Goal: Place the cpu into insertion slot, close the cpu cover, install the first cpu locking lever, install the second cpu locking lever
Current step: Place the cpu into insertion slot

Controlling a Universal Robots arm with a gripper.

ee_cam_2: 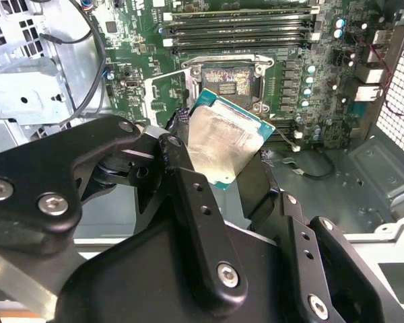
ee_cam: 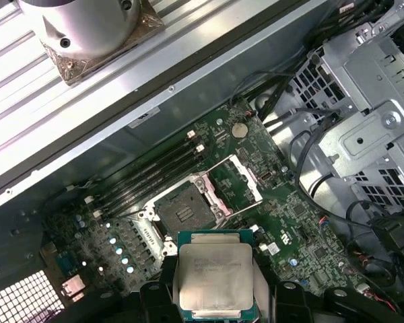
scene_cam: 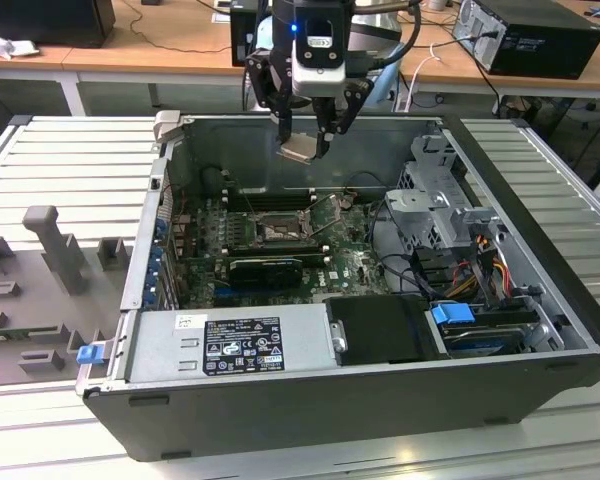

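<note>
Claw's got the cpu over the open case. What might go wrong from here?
The cpu looks tilted in the claw in the exterior view, so it might meet the insertion slot corner first. The cpu cover stands open right beside the slot, so a slightly offset descent could catch on it.

In the exterior view, a green board [scene_cam: 355, 262] lies in the computer case [scene_cam: 380, 405], silver box [scene_cam: 170, 350] at 6 o'clock, metal cage [scene_cam: 435, 205] at 3 o'clock.
</note>
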